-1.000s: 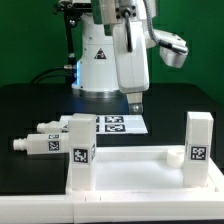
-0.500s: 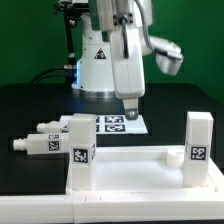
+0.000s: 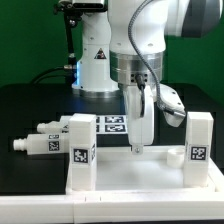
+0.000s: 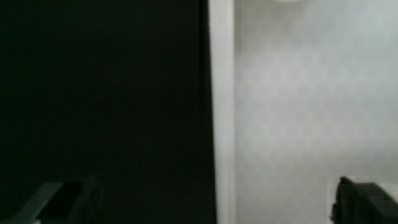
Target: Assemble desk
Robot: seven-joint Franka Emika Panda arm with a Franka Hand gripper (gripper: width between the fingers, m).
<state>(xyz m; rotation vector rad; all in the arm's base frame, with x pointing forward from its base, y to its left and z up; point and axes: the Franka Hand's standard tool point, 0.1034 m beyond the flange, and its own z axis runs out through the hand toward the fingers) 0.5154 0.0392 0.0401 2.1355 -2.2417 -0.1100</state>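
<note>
My pincer (image 3: 137,150), jaws wide and empty, straddles the far rim of the tabletop (image 3: 130,176) at the counter's (image 3: 30,110) near edge, upright legs (image 3: 198,140) on it, loose legs (image 3: 45,142) at the exterior view's left; next I'd likely close squarely on that rim.

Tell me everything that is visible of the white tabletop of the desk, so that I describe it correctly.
The tabletop is a white, plastic-looking tray with a raised rim. It lies flat on the black table, at the front of the exterior view. Two white tagged legs stand upright on it: one leg at the exterior view's left, the other leg at its right. The open hand hangs at its far rim; whether they touch cannot be told.
</note>
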